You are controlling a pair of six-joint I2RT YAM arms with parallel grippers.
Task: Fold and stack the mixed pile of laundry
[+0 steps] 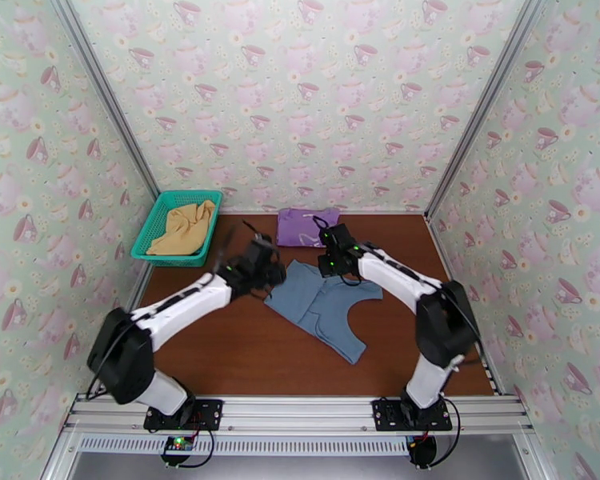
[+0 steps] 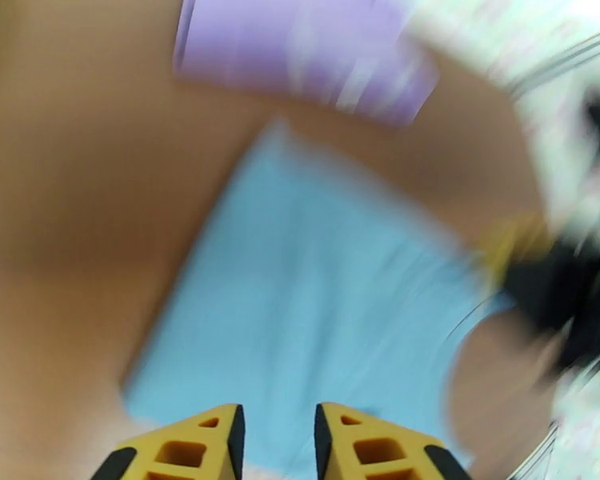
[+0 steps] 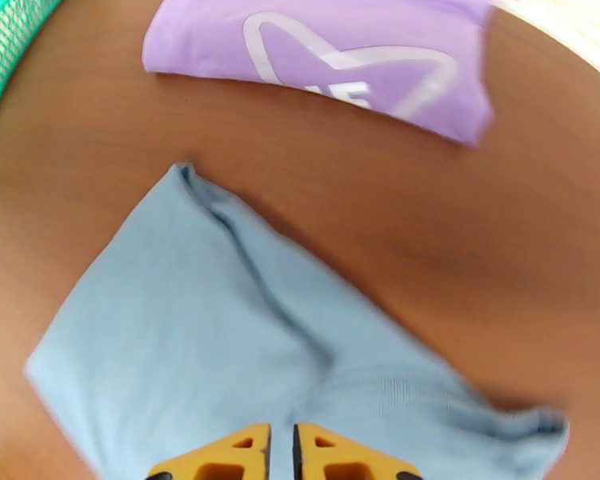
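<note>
Left gripper (image 2: 278,410) has its yellow fingers parted and empty, and right gripper (image 3: 282,430) is only open a crack with nothing pinched. Both hang over the grey-blue garment, which is spread out with a few creases on the brown wooden table (image 1: 236,354). Just past it sits the folded purple T-shirt (image 3: 324,50), pale looping print, blocky letters too cut off to read, and far left the mustard-yellow cloth (image 1: 186,227) is heaped in a teal plastic mesh basket (image 1: 158,226).
</note>
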